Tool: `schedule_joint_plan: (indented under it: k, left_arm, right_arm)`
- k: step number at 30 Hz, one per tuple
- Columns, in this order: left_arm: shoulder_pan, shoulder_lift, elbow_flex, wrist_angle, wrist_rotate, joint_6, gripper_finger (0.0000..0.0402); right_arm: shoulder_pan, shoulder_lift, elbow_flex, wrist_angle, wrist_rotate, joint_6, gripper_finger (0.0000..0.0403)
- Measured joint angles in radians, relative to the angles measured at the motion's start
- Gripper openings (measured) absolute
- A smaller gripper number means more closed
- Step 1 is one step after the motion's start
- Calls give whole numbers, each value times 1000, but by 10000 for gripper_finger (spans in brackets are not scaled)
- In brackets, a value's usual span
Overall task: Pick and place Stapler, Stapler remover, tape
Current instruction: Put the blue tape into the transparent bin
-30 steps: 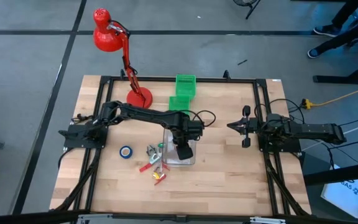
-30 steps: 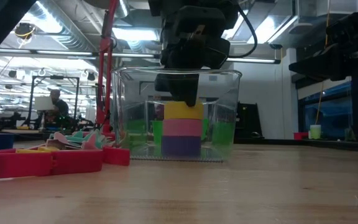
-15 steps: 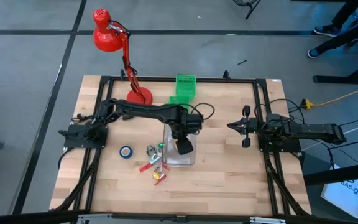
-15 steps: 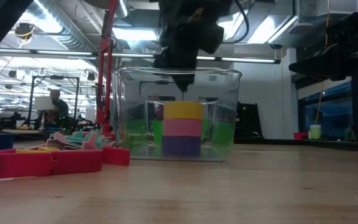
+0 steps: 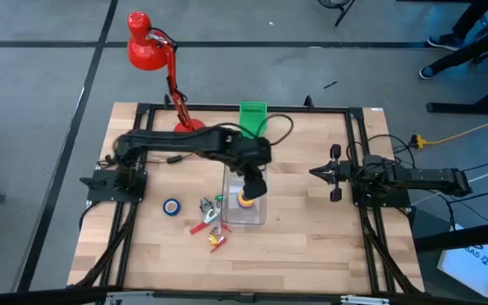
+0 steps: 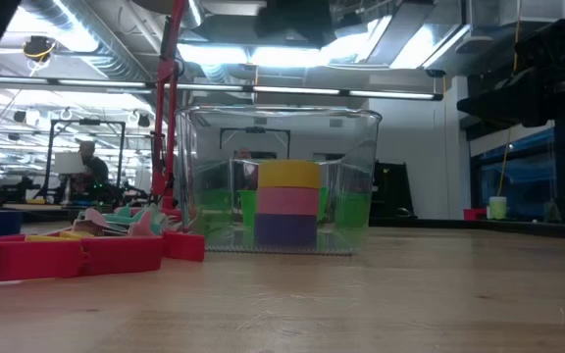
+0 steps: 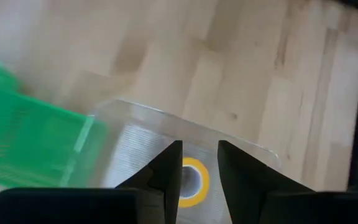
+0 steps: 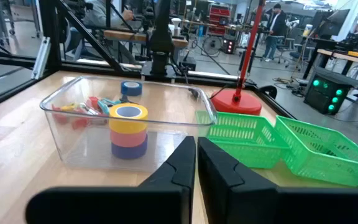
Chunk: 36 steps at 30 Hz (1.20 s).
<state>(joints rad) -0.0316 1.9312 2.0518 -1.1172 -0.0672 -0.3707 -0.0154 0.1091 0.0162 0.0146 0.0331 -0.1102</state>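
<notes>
A clear box (image 5: 227,216) holds a stack of tape rolls: yellow (image 6: 288,175) on pink (image 6: 288,201) on blue (image 6: 286,229), the bottom roll resting on the box floor. Another blue roll (image 5: 172,207) lies flat on the table left of the box. The red stapler (image 6: 72,257) and a grey-silver piece (image 5: 208,207) lie in a small pile between that roll and the box. My left gripper (image 7: 200,163) hangs open above the box, pointing down at the yellow roll (image 7: 191,180), with nothing between its fingers. My right gripper (image 8: 196,149) waits shut at the table's right.
Two green baskets (image 8: 272,146) stand behind the box toward the far edge. A red desk lamp (image 5: 146,47) has its base (image 8: 236,99) at the far left. Bare wood lies near the front edge and between the box and my right arm.
My left gripper has risen out of the clear box, from the top of the yellow roll to well above the rim, tipping less steeply. The yellow roll stays on top of the stack.
</notes>
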Motion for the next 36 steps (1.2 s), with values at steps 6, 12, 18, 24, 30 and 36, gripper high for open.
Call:
schedule_joint_plan:
  k: [6, 12, 18, 24, 30, 36]
  left_arm:
    - [-11, -110, 0, -15, -157, -4, 90]
    - [-42, -194, 0, -79, -288, -26, 90]
    - [-79, -238, 0, -300, -425, -120, 88]
    - [-118, -243, -27, -445, -527, -243, 88]
    - [-156, -265, -129, -454, -558, -298, 88]
    - [-165, -285, -253, -454, -527, -445, 86]
  right_arm:
    - [0, 0, 0, 0, 0, 0, 21]
    - [0, 0, 0, 0, 0, 0, 21]
    - [0, 0, 0, 0, 0, 0, 21]
    - [0, 0, 0, 0, 0, 0, 21]
    - [0, 0, 0, 0, 0, 0, 21]
    - [0, 0, 0, 0, 0, 0, 21]
